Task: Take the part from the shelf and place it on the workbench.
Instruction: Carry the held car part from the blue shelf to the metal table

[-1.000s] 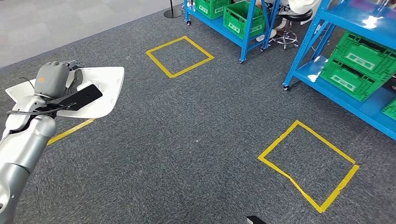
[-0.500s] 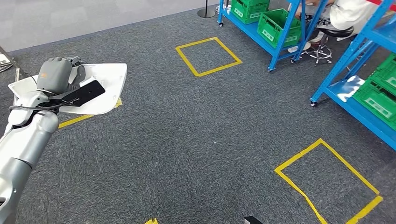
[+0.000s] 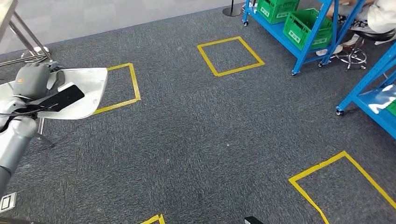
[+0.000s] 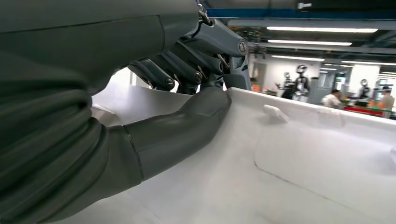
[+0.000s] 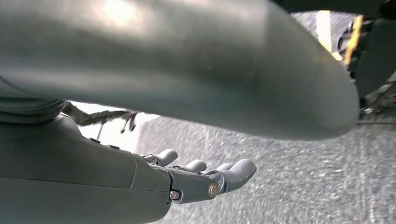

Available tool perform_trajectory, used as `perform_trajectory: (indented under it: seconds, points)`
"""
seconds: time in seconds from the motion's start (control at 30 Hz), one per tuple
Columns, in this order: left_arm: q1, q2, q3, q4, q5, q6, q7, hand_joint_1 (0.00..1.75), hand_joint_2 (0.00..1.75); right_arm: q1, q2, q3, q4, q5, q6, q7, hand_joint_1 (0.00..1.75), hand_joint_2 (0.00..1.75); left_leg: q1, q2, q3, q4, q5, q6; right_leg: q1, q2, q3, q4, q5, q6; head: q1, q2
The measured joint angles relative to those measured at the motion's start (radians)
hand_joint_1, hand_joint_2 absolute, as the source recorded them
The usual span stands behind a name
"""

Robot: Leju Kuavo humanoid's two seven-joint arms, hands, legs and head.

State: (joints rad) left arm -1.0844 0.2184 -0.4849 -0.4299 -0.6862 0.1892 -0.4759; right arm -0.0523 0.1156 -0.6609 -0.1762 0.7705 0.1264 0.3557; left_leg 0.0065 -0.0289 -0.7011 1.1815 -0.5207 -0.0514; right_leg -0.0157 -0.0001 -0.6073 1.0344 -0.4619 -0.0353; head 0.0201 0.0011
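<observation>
The part (image 3: 91, 91) is a wide white moulded plastic shell, held out at my left side above the carpet. My left hand (image 3: 33, 80) grips its near edge, with a dark flat finger piece lying across its top. In the left wrist view the thumb (image 4: 187, 123) presses on the part's (image 4: 299, 163) inner white face and the fingers (image 4: 205, 56) curl over its rim. My right hand (image 5: 201, 179) hangs low over the carpet, its fingers apart and holding nothing.
Metal legs of a bench (image 3: 25, 37) stand at the upper left. Blue shelves (image 3: 322, 44) with green crates (image 3: 303, 25) line the upper right, where a person (image 3: 380, 16) sits on a stool. Yellow tape squares (image 3: 231, 56) mark the grey carpet.
The whole view has swung left: the shelves slid to the right edge and the bench legs came into view. The part stays in my left hand.
</observation>
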Motion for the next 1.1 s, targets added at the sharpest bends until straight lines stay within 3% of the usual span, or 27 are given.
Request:
perform_trajectory:
  seconds: [0.07, 0.1, 0.13, 0.2, 0.27, 0.3, 0.37, 0.43, 0.5, 0.57, 0.6, 0.63, 0.67, 0.73, 0.8, 0.87, 0.9, 0.97, 1.03, 1.1]
  points:
    - [0.005, 0.021, 0.0, 0.004, 0.008, 0.002, -0.006, 1.75, 1.75, 0.003, 0.0, 0.001, 0.0, 0.006, 0.0, 0.0, 0.0, 0.0, 0.001, 0.017, -0.053, 0.109, -0.039, -0.005, 0.003, -0.024, 0.001, 0.0, -0.003, -0.004, -0.001, 0.0]
    - [0.009, 0.027, 0.0, 0.006, 0.01, 0.005, -0.007, 1.75, 1.75, 0.003, 0.0, 0.001, 0.0, 0.006, 0.0, 0.0, 0.0, 0.0, 0.001, 0.019, -0.057, 0.116, -0.031, -0.005, 0.004, -0.037, 0.001, 0.001, -0.004, -0.005, -0.001, 0.0]
    - [0.012, 0.031, 0.0, 0.008, 0.012, 0.008, -0.007, 1.75, 1.75, 0.002, 0.0, 0.001, 0.0, 0.006, 0.0, 0.0, 0.0, 0.0, 0.0, 0.024, -0.04, 0.083, -0.006, -0.003, 0.005, -0.049, 0.003, 0.001, -0.006, -0.004, -0.001, 0.0]
    - [0.013, 0.036, 0.0, 0.009, 0.013, 0.015, -0.006, 1.75, 1.75, 0.0, 0.001, 0.001, 0.0, 0.002, 0.0, 0.0, 0.0, 0.0, -0.005, 0.059, 0.034, -0.056, 0.056, 0.006, 0.009, -0.074, 0.009, 0.001, -0.012, 0.0, -0.001, 0.0]
    - [0.012, 0.034, 0.0, 0.008, 0.013, 0.019, -0.001, 1.75, 1.75, -0.002, 0.001, 0.001, 0.0, -0.002, 0.0, 0.0, 0.0, 0.0, -0.013, 0.086, 0.085, -0.151, 0.085, 0.022, 0.015, -0.095, 0.015, 0.002, -0.018, 0.007, 0.0, 0.0]
    - [0.012, 0.034, 0.0, 0.008, 0.013, 0.02, 0.003, 1.75, 1.75, -0.003, 0.001, 0.001, 0.0, -0.004, 0.0, 0.0, 0.0, 0.0, -0.017, 0.086, 0.091, -0.164, 0.084, 0.029, 0.016, -0.105, 0.017, 0.002, -0.02, 0.012, 0.001, 0.0]
    - [0.014, 0.033, 0.0, 0.009, 0.013, 0.02, 0.007, 1.75, 1.75, -0.005, 0.002, 0.001, 0.0, -0.006, 0.0, 0.0, 0.0, 0.0, -0.015, 0.06, 0.091, -0.167, 0.089, 0.04, 0.017, -0.121, 0.023, 0.001, -0.025, 0.022, 0.002, 0.0]
    - [0.013, 0.032, -0.001, 0.008, 0.012, 0.023, 0.011, 1.75, 1.75, -0.006, 0.002, 0.001, 0.0, -0.007, 0.0, -0.001, 0.0, 0.0, -0.007, 0.04, 0.096, -0.174, 0.093, 0.05, 0.013, -0.088, 0.013, 0.033, -0.049, 0.034, 0.003, 0.0]
    - [0.013, 0.028, -0.002, 0.008, 0.008, 0.029, 0.016, 1.75, 1.75, -0.005, 0.002, 0.001, 0.0, -0.007, 0.001, -0.006, 0.0, 0.0, -0.003, 0.023, 0.097, -0.175, 0.095, 0.058, 0.007, -0.03, -0.038, 0.141, -0.103, 0.044, 0.006, 0.0]
    - [0.017, 0.023, -0.005, 0.01, 0.004, 0.032, 0.018, 1.75, 1.75, -0.001, 0.002, 0.001, 0.0, -0.005, 0.001, -0.009, 0.0, 0.0, -0.002, 0.0, 0.093, -0.173, 0.095, 0.061, 0.005, -0.009, -0.104, 0.265, -0.144, 0.05, 0.007, 0.0]
    - [0.021, 0.022, -0.007, 0.01, 0.003, 0.033, 0.018, 1.75, 1.75, 0.0, 0.002, 0.001, 0.0, -0.005, 0.001, -0.008, 0.0, 0.0, -0.001, -0.014, 0.092, -0.171, 0.095, 0.061, 0.004, -0.007, -0.119, 0.285, -0.139, 0.051, 0.007, 0.0]
    - [0.023, 0.021, -0.008, 0.011, 0.003, 0.034, 0.018, 1.75, 1.75, 0.0, 0.002, 0.001, 0.0, -0.004, 0.001, -0.007, 0.0, 0.0, 0.0, -0.027, 0.091, -0.168, 0.094, 0.06, 0.003, -0.005, -0.113, 0.265, -0.116, 0.051, 0.007, 0.0]
    - [0.025, 0.021, -0.008, 0.011, 0.003, 0.035, 0.017, 1.75, 1.75, 0.0, 0.002, 0.001, 0.0, -0.004, 0.001, -0.006, 0.0, 0.0, 0.001, -0.039, 0.091, -0.165, 0.093, 0.057, 0.002, 0.001, -0.088, 0.206, -0.078, 0.051, 0.007, 0.0]
    - [0.026, 0.02, -0.008, 0.012, 0.004, 0.04, 0.017, 1.75, 1.75, -0.001, 0.002, 0.001, 0.0, -0.005, 0.0, -0.008, 0.0, 0.0, 0.003, -0.061, 0.087, -0.157, 0.089, 0.048, -0.003, 0.037, -0.026, 0.072, -0.023, 0.048, 0.007, 0.0]
    - [0.026, 0.019, -0.008, 0.012, 0.004, 0.044, 0.018, 1.75, 1.75, -0.001, 0.002, 0.001, 0.0, -0.006, 0.0, -0.015, 0.0, 0.0, 0.004, -0.08, 0.081, -0.155, 0.09, 0.034, -0.003, 0.057, 0.002, 0.015, -0.013, 0.042, 0.006, 0.0]
    - [0.027, 0.02, -0.009, 0.011, 0.004, 0.045, 0.02, 1.75, 1.75, -0.001, 0.003, 0.001, 0.0, -0.006, 0.0, -0.018, 0.0, 0.0, 0.006, -0.095, 0.076, -0.16, 0.095, 0.02, 0.0, 0.037, 0.005, 0.01, -0.011, 0.029, 0.007, 0.0]
    - [0.028, 0.022, -0.009, 0.011, 0.004, 0.045, 0.022, 1.75, 1.75, -0.002, 0.003, 0.001, 0.0, -0.006, 0.0, -0.016, 0.0, 0.0, 0.006, -0.086, 0.073, -0.158, 0.093, 0.015, 0.0, 0.027, 0.007, 0.006, -0.008, 0.021, 0.006, 0.0]
    - [0.027, 0.022, -0.011, 0.011, 0.003, 0.045, 0.024, 1.75, 1.75, -0.005, 0.003, 0.001, 0.0, -0.006, 0.0, -0.018, 0.0, 0.0, 0.005, -0.034, 0.044, -0.102, 0.058, 0.008, -0.002, 0.007, 0.011, -0.004, -0.002, 0.007, 0.001, 0.0]
    - [0.028, 0.019, -0.014, 0.011, 0.003, 0.045, 0.026, 1.75, 1.75, -0.003, 0.003, 0.001, 0.0, -0.006, 0.0, -0.021, 0.0, 0.0, 0.004, 0.013, -0.015, 0.026, -0.005, 0.003, -0.001, -0.012, 0.011, -0.005, -0.003, 0.001, -0.005, 0.0]
    - [0.033, 0.016, -0.016, 0.012, 0.003, 0.045, 0.027, 1.75, 1.75, -0.001, 0.003, 0.001, 0.0, -0.006, 0.0, -0.021, 0.0, 0.0, 0.004, 0.022, -0.056, 0.114, -0.03, 0.0, 0.001, -0.033, 0.012, -0.004, -0.006, 0.0, -0.005, 0.0]
